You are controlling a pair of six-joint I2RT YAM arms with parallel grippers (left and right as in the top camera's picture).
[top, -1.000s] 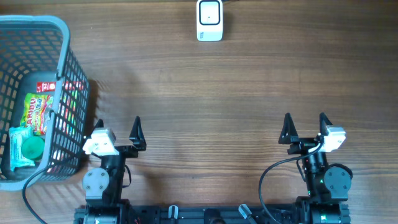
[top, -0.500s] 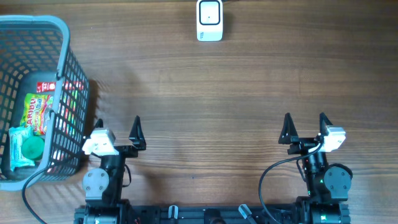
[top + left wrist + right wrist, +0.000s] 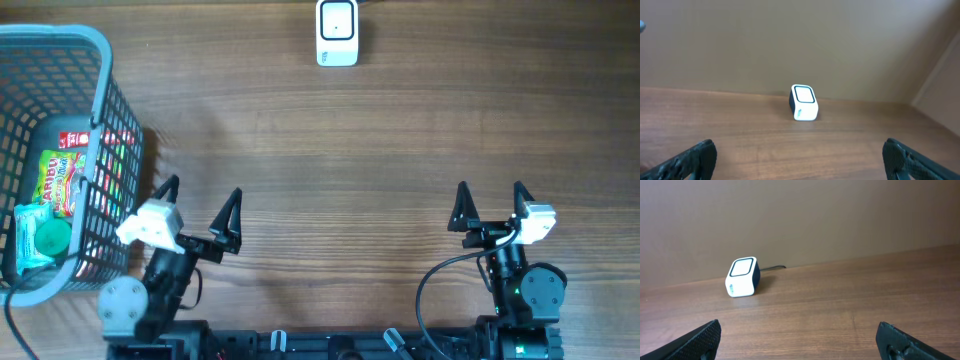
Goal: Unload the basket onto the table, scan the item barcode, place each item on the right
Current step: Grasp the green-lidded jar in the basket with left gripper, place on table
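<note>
Grey plastic lattice basket (image 3: 60, 38) holds a glossy candy bag (image 3: 58, 182); left gripper (image 3: 200, 192), just right of the basket, gapes empty, as does right gripper (image 3: 490, 190).

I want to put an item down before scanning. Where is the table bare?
The table is bare across the middle, between the scanner at the far edge and the open left gripper and right gripper. Right of the scanner is bare. Crowded only at left: the basket, full of packets.
</note>
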